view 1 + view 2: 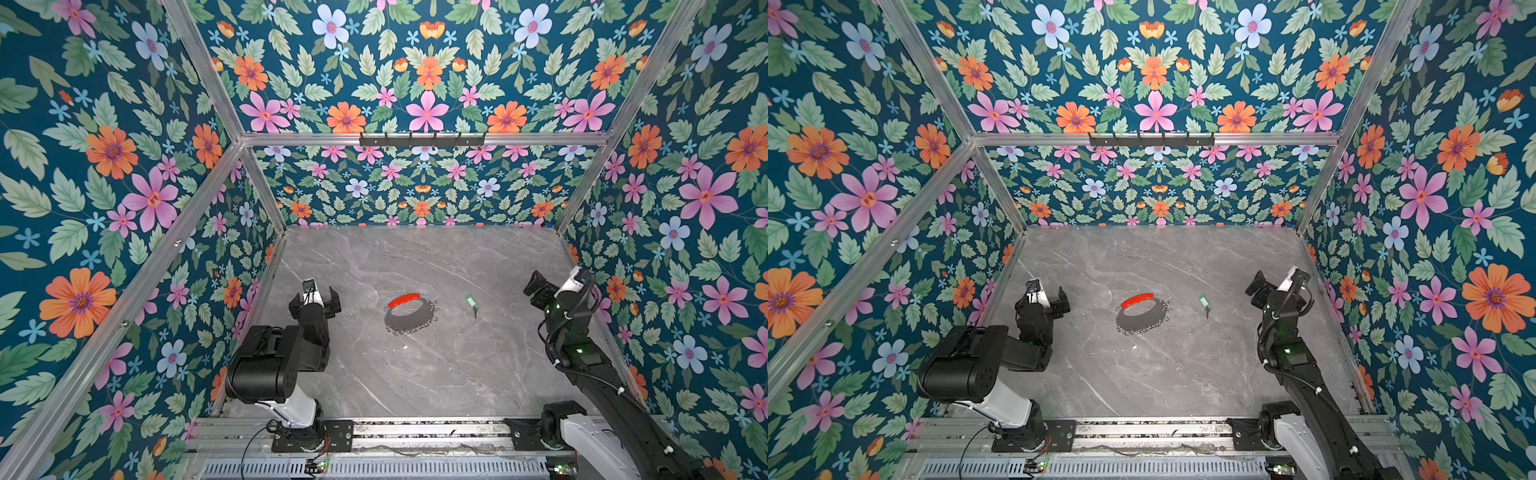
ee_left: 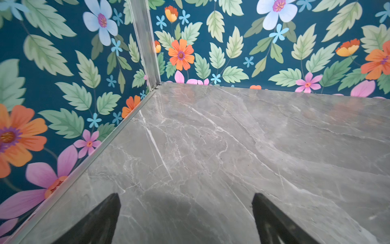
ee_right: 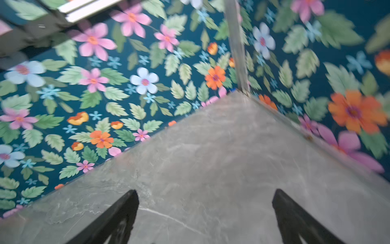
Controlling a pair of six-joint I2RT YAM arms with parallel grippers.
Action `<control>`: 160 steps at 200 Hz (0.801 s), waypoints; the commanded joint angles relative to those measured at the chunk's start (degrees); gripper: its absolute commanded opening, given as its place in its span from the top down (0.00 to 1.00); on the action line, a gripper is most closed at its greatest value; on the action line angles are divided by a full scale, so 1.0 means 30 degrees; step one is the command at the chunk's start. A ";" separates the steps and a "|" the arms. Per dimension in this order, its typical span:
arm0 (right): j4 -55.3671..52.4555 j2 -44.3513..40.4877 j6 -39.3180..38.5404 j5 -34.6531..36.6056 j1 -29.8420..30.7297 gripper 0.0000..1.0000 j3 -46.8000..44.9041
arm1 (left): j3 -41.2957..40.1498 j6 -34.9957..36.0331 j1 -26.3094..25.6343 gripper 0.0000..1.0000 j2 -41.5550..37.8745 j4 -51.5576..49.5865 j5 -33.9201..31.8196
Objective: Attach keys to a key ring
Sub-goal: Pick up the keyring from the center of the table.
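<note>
In both top views the key ring (image 1: 409,329) (image 1: 1141,330) lies flat mid-table, a grey hoop with a red arc (image 1: 404,300) at its far side and several small silver rings along the near side. To its right, apart from it, the key (image 1: 471,302) (image 1: 1203,302) with the light green head lies on the marble. My left gripper (image 1: 315,300) (image 2: 185,196) hovers open and empty left of the ring, facing the back left corner. By the right wall my right gripper (image 1: 548,286) (image 3: 205,191) is open and empty. Neither wrist view shows ring or key.
The grey marble table (image 1: 436,374) is boxed in by floral walls with aluminium posts at the corners (image 2: 145,52) (image 3: 236,48). A black hook rail (image 1: 422,140) hangs on the back wall high above the table. The arm bases sit on a metal rail (image 1: 415,432) along the front edge.
</note>
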 commanded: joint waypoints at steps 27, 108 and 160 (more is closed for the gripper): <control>0.0202 0.0534 0.2959 -0.5865 0.0096 0.03 -0.2218 | 0.8073 -0.1570 -0.3404 0.00 -0.6025 -1.5880 0.1302; 0.1093 0.3357 0.2406 -0.5526 0.2105 0.15 -0.1697 | 1.4859 -0.0330 -0.5943 0.17 0.1376 -1.5260 1.0457; 0.1031 0.2673 0.2519 -0.5274 0.2118 0.24 -0.1911 | 1.5327 1.2767 -0.8671 0.51 0.4167 -1.7848 1.3419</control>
